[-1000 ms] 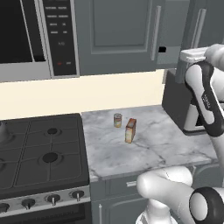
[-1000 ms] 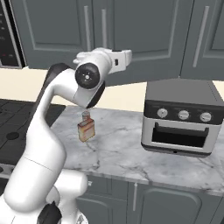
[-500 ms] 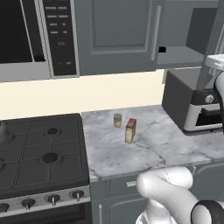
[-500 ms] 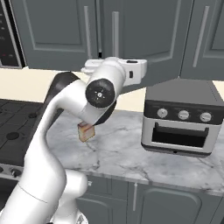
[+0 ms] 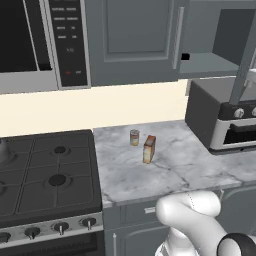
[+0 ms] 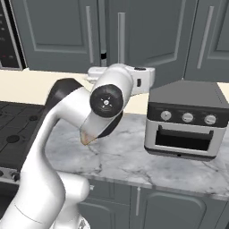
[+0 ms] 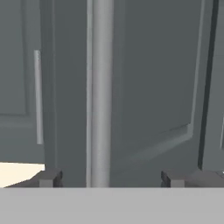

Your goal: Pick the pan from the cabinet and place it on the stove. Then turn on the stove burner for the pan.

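The pincer (image 7: 106, 180) is held open, its 2 dark fingertips (image 7: 49, 178) set wide apart to either side of the long vertical bar handle (image 7: 101, 92) of a cabinet door (image 7: 153, 78), with nothing gripped between them. In the left base view the cabinet (image 5: 210, 45) on the right is seen partly open, its grey inner shelf (image 5: 212, 66) exposed above the toaster oven (image 5: 227, 120); the pan cannot be made out on the part of the shelf that is seen, so it is judged to lie deeper inside or behind the door.

The stove (image 5: 47, 175) lies at the left, a grey pot or kettle on its back grate, and a small tin can (image 5: 134, 137) and a box (image 5: 149, 149) stand on the counter (image 5: 170, 165).

A steel pan is expected to be rigid, fairly heavy and slick at the rim. The straight black handle is judged the better hold, taken close to the bowl so that the pan tips less.
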Available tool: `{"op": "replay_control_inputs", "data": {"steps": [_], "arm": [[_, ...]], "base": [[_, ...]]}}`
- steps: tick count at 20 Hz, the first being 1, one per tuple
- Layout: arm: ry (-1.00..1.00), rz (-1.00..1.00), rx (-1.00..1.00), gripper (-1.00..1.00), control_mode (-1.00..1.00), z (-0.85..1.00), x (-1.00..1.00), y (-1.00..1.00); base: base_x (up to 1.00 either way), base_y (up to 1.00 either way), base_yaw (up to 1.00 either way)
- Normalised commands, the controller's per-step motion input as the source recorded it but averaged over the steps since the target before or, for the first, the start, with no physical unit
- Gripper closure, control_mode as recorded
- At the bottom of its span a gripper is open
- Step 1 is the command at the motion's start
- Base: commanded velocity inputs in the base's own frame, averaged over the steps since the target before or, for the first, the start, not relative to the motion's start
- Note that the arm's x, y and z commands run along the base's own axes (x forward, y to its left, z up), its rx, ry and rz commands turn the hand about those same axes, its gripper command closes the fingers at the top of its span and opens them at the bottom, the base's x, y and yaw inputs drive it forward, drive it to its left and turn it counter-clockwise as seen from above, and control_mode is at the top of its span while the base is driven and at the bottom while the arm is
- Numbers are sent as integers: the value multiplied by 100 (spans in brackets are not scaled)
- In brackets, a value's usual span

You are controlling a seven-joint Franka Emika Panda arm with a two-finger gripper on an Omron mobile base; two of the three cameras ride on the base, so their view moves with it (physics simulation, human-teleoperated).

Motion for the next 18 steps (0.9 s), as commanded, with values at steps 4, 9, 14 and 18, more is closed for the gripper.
{"op": "replay_control_inputs", "data": {"steps": [4,9,14,18], "arm": [[-4,-1,0,-100,-100,0,-52,-12],[-3,-10,-8,-100,-100,0,-70,12],[1,-20,-23,-100,-100,0,-31,39],[9,-24,-28,-100,-100,0,0,47]], "base": [[0,0,0],[0,0,0],[0,0,0],[0,0,0]]}}
